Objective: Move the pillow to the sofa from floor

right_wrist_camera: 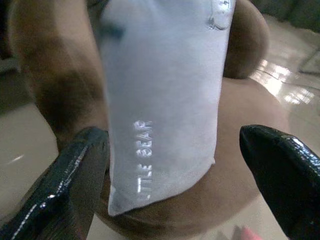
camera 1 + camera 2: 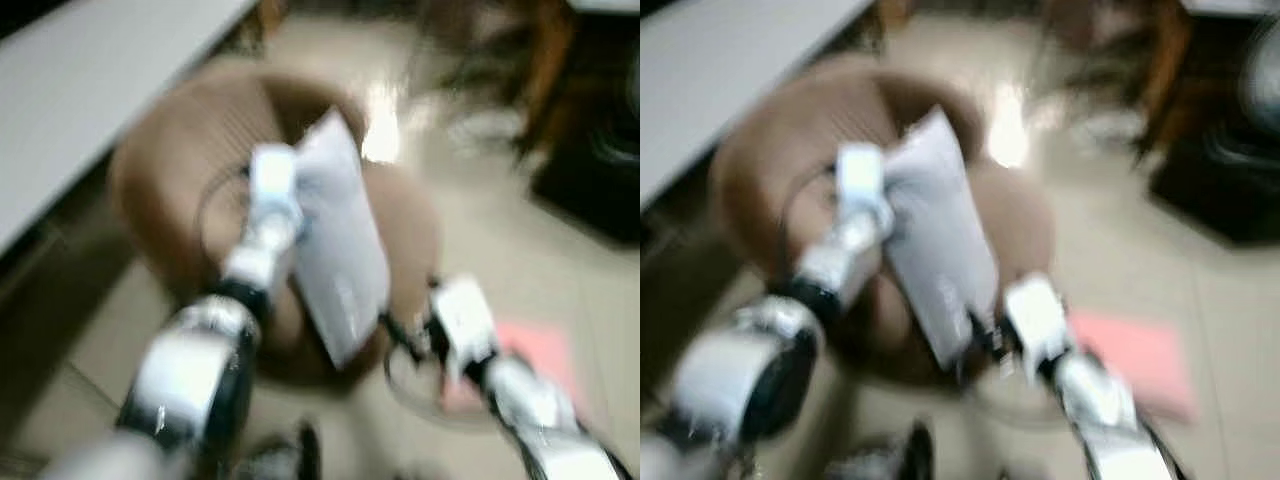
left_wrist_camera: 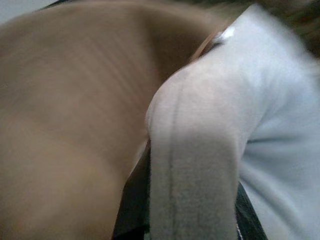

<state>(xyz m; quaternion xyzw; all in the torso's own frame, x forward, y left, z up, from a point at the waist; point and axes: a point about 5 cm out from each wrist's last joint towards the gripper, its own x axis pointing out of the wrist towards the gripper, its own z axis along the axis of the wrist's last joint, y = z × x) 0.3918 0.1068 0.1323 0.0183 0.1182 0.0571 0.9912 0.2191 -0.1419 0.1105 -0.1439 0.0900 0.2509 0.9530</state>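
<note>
We find the pillow (image 2: 335,235) — pale grey, lettered "LITTLE BEAR" near one end — held up over a round brown sofa (image 2: 170,160), its lower corner hanging before the seat's front rim. The left pincer (image 2: 275,175) meets the pillow's upper edge; in the left wrist view the fabric is bunched and folded between its black fingers (image 3: 131,200), so we record it as gripping the pillow. The right pincer (image 1: 175,172) sits at the lower end with fingers spread wide, one either side of the cloth, not clamped. Both head views are blurred. Beyond: glossy tiled floor (image 2: 480,230), a pink cushion (image 2: 535,350) lying on it by the right arm, and a grey counter (image 2: 90,80) to the left.
</note>
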